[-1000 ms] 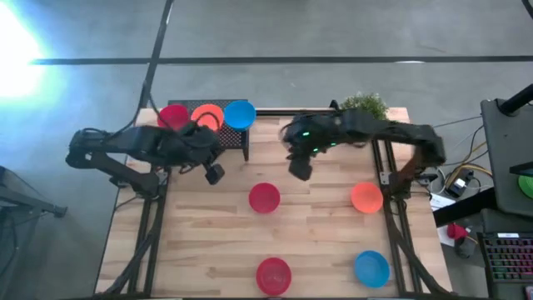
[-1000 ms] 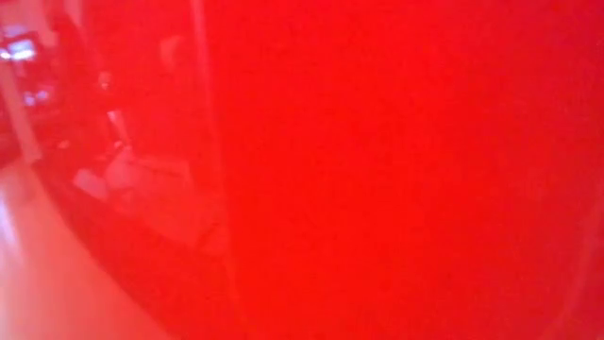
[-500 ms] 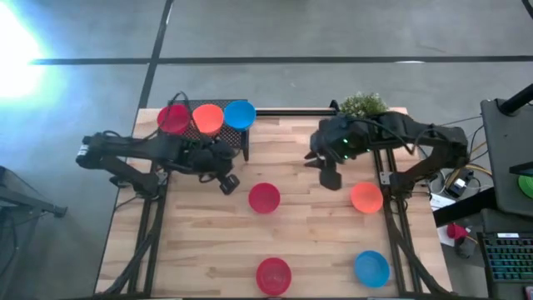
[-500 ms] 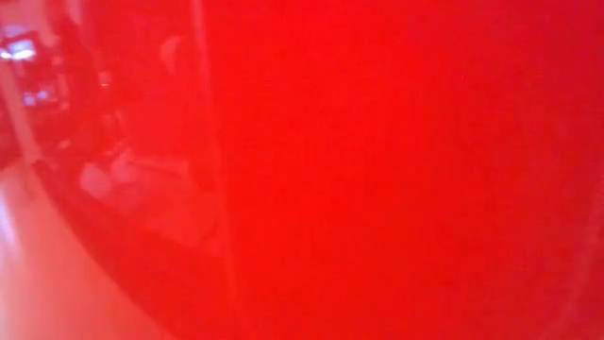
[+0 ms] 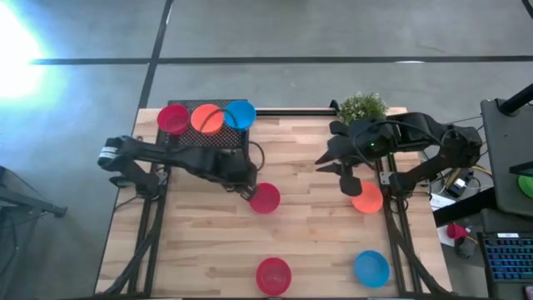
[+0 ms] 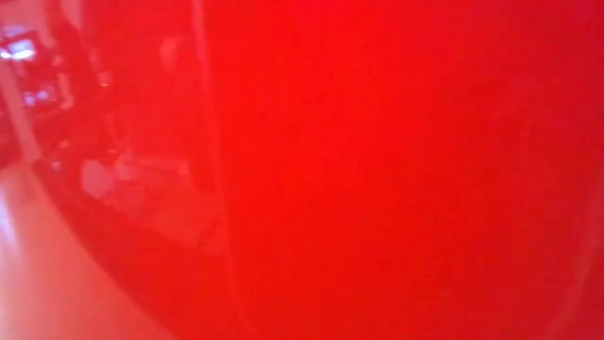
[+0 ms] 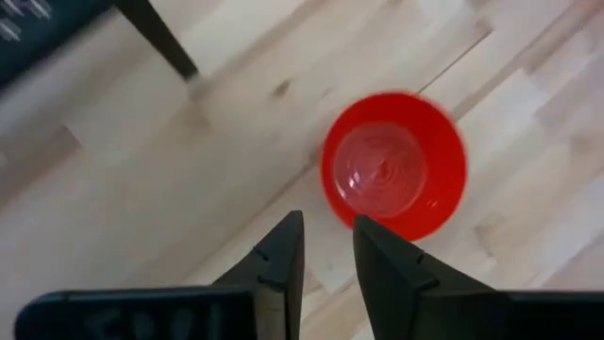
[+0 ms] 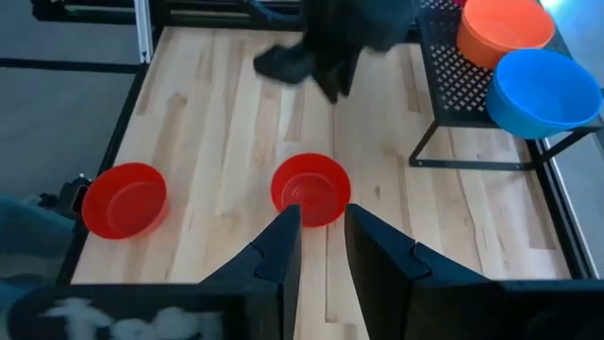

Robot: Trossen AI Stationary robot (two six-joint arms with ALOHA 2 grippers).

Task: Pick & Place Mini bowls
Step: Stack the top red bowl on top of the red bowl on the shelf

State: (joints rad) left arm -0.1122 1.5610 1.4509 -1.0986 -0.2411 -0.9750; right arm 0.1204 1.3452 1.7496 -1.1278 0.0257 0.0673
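Observation:
Three mini bowls, red [image 5: 173, 118], orange [image 5: 207, 117] and blue [image 5: 240, 114], sit on a black mesh rack [image 5: 237, 137] at the table's far left. Four more rest on the wood: a red bowl [image 5: 265, 198] in the middle, an orange bowl [image 5: 366, 198] at the right, a red bowl [image 5: 273, 275] and a blue bowl [image 5: 371, 268] at the near edge. My left gripper [image 5: 248, 192] hovers at the middle red bowl's [image 7: 394, 165] left rim, fingers narrowly open [image 7: 327, 225]. My right gripper [image 5: 348, 185], narrowly open [image 8: 323, 215], hangs just left of the orange bowl.
A small green potted plant [image 5: 363, 106] stands at the far right edge, behind my right arm. The low view is filled by red plastic [image 6: 396, 170] close to the lens. The right wrist view looks across at the left arm [image 8: 330, 42] and the rack's blue bowl [image 8: 543, 90].
My left gripper has travelled from beside the rack toward the table's right and near edge, ending at the middle red bowl. My right gripper has swung from the table's far middle toward the right and near edge, ending beside the orange bowl. No bowl has moved.

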